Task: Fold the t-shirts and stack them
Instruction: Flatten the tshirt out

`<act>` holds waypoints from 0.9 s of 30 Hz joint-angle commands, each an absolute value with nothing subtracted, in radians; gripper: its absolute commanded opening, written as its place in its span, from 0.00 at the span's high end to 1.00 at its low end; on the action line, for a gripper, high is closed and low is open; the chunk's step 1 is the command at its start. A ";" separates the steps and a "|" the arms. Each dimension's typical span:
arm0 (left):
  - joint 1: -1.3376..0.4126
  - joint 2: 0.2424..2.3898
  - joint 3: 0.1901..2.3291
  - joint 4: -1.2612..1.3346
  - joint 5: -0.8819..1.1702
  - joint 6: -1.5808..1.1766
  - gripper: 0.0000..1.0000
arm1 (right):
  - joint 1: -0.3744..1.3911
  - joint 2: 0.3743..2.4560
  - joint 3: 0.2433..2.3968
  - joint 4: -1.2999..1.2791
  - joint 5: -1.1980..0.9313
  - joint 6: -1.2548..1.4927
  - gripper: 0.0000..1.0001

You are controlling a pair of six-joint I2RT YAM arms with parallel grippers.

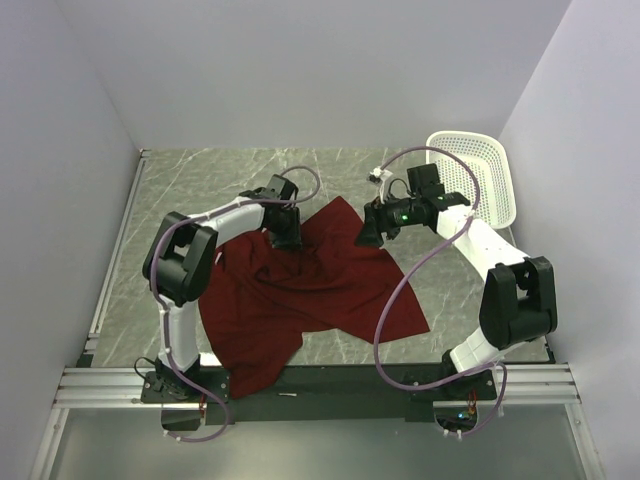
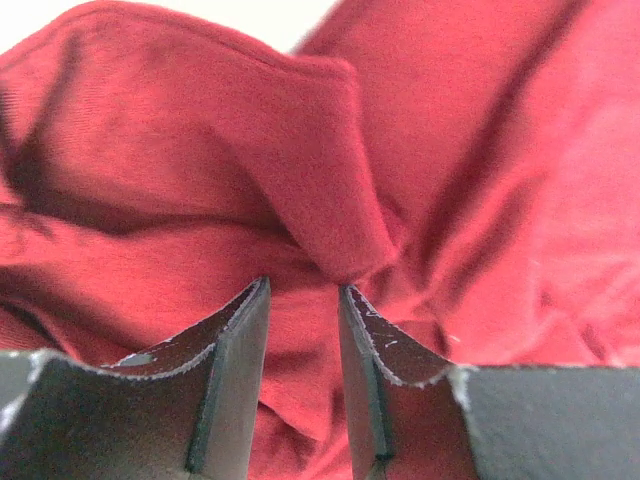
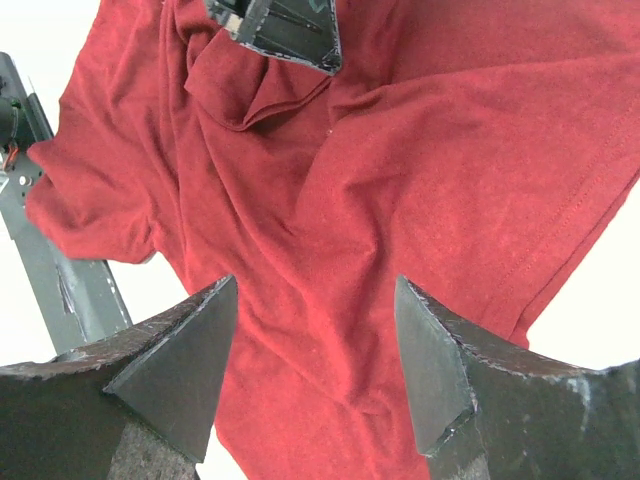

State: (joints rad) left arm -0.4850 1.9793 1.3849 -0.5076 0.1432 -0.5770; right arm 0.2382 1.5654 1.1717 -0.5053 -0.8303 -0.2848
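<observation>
One maroon t-shirt (image 1: 310,290) lies crumpled and spread on the marble table, its lower left part hanging over the front rail. My left gripper (image 1: 287,240) is pressed down on the shirt's upper part. In the left wrist view the t-shirt (image 2: 200,150) fills the frame and the left gripper (image 2: 302,285) has narrow-set jaws with a raised fold at their tips, a gap still showing between them. My right gripper (image 1: 366,238) hovers open over the shirt's upper right edge. In its wrist view the right gripper (image 3: 315,285) is wide open above the t-shirt (image 3: 400,150).
A white mesh basket (image 1: 480,175) leans against the right wall at the back right. A black and metal rail (image 1: 400,380) runs along the near edge. Walls close in the table on the left, back and right.
</observation>
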 commanded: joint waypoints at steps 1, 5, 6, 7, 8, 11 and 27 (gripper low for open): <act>-0.498 1.991 1.442 -0.567 0.071 -0.543 0.60 | 0.222 1.546 1.177 -0.486 -0.857 -0.285 0.29; -0.521 1.996 1.453 -0.592 0.023 -0.532 0.61 | 0.219 1.551 1.181 -0.491 -0.862 -0.288 0.30; -0.528 1.991 1.457 -0.601 0.015 -0.531 0.61 | 0.219 1.552 1.181 -0.492 -0.862 -0.287 0.30; -0.534 1.984 1.453 -0.601 0.005 -0.529 0.61 | 0.218 1.552 1.181 -0.492 -0.862 -0.287 0.30; -0.541 1.955 1.447 -0.597 0.003 -0.525 0.61 | 0.215 1.549 1.180 -0.492 -0.862 -0.287 0.30; -0.560 1.873 1.408 -0.586 -0.052 -0.511 0.57 | 0.209 1.545 1.177 -0.486 -0.867 -0.284 0.30; -0.571 1.525 1.040 -0.571 -0.020 -0.589 0.56 | 0.196 1.557 1.178 -0.499 -0.871 -0.295 0.30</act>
